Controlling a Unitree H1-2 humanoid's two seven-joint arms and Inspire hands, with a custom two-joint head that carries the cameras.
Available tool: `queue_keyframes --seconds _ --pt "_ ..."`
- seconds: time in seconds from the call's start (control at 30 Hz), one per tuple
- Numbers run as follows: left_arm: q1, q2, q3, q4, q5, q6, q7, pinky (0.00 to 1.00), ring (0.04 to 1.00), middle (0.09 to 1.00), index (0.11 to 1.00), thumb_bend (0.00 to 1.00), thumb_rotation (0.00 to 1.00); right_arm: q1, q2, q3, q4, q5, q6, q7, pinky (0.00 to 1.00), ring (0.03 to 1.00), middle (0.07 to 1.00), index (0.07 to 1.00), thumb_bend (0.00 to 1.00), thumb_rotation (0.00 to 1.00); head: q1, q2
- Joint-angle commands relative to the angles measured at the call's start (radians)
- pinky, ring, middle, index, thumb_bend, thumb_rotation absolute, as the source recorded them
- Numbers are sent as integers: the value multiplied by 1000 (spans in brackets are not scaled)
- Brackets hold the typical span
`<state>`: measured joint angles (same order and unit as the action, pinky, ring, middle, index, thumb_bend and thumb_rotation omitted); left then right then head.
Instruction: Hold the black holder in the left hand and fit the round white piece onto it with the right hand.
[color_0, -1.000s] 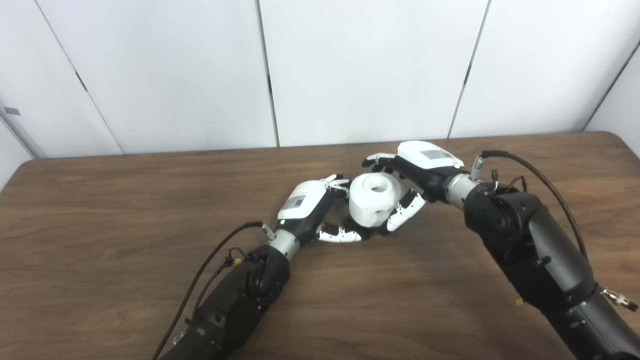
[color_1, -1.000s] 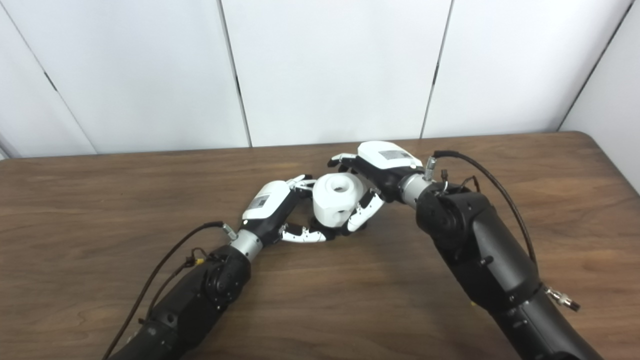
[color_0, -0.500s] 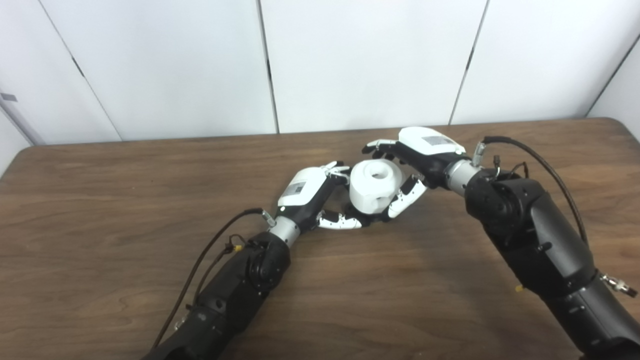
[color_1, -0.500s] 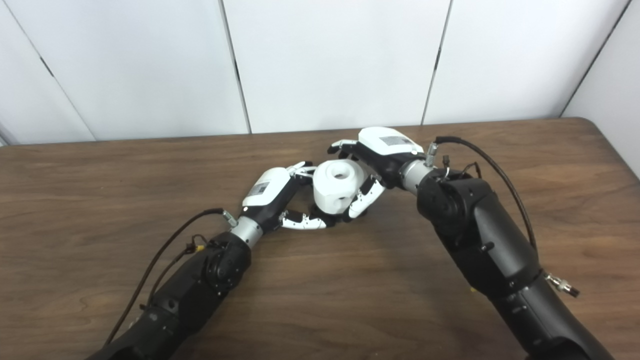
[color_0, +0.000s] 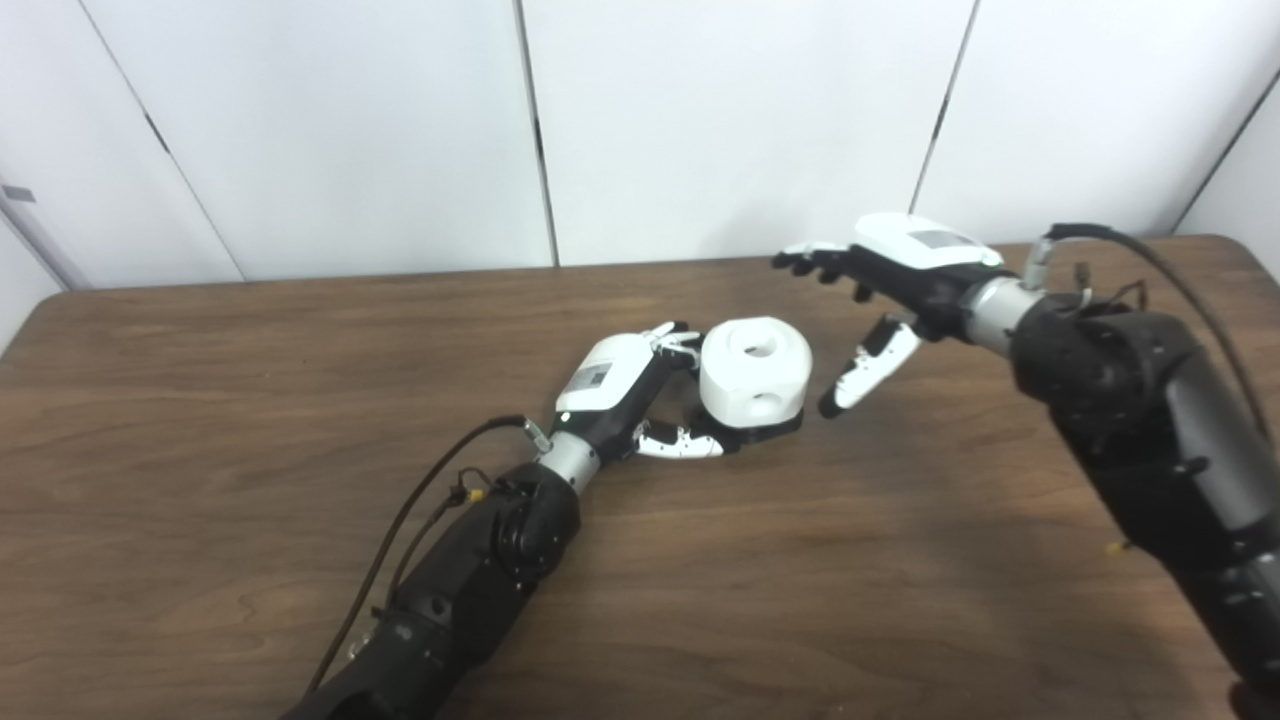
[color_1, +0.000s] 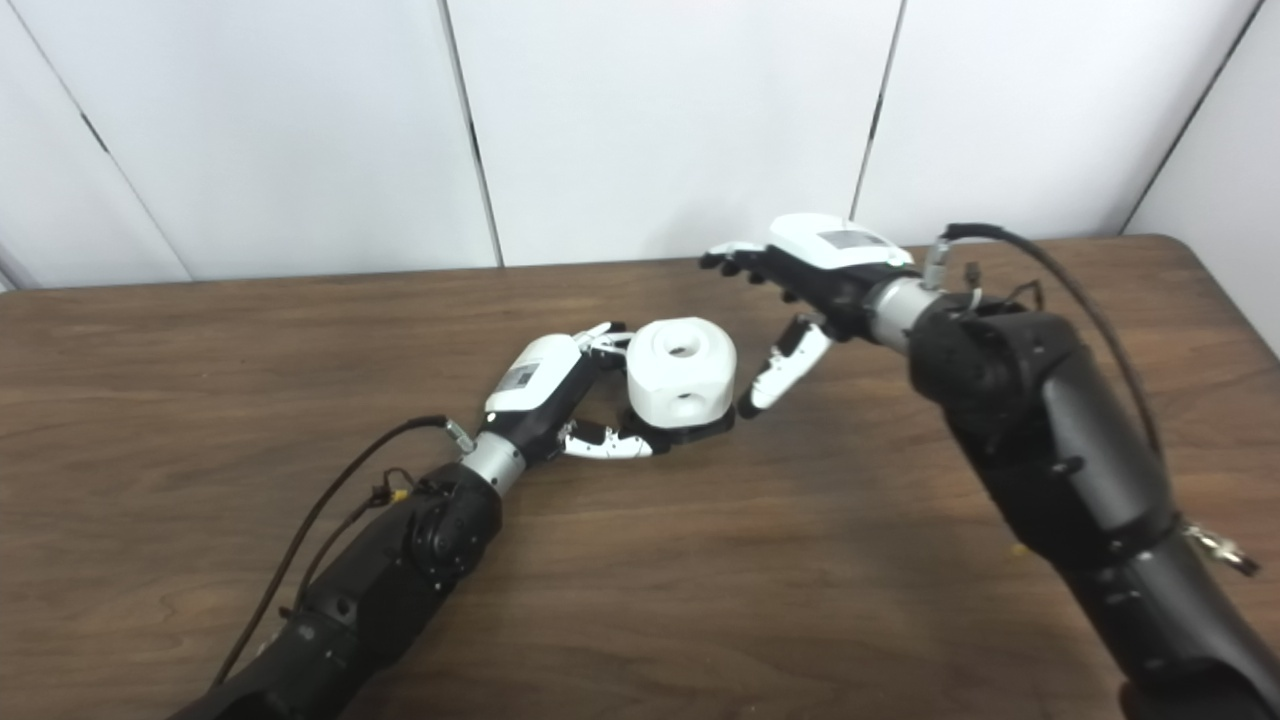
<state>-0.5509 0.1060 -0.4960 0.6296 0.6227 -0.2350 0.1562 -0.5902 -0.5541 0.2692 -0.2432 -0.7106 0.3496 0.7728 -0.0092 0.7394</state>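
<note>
A dark brown desk (color_0: 200, 420) with visible wood grain fills the lower part of the scene. Two black robot arms rise from the bottom edge.

The left hand (color_0: 625, 385), with a glossy white back and black-and-white fingers, rests low on the desk near the middle. Its fingers and thumb curl around the black holder (color_0: 760, 430), which shows only as a thin dark rim at desk level. Seated on top of that rim is the round white piece (color_0: 755, 370), a smooth matte drum with rounded edges, a round hole in its top and another in its side.

Half a second ago the right hand was wrapped around the white piece. It has since let go and pulled back to the right and upward. The right hand (color_0: 895, 285) now hovers clear of the piece, empty, fingers spread and thumb pointing down toward the desk. The left hand has kept its grip and place.

Behind the desk stand plain white wall panels (color_0: 730, 120) divided by narrow dark seams.
</note>
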Motion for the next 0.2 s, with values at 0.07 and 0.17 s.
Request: queue_keyframes --seconds 0.07,0.17 --pt "30 16 -12 40 14 4 -32 922 943 854 475 523 75 -20 -63 -60 -46 68 -15 -10 629 804 875 904 1000 281 -2 1" --pt "27 16 -11 44 12 4 -36 929 947 857 475 523 75 -2 -84 -87 -52 96 -18 -28 678 833 870 880 994 235 -2 0"
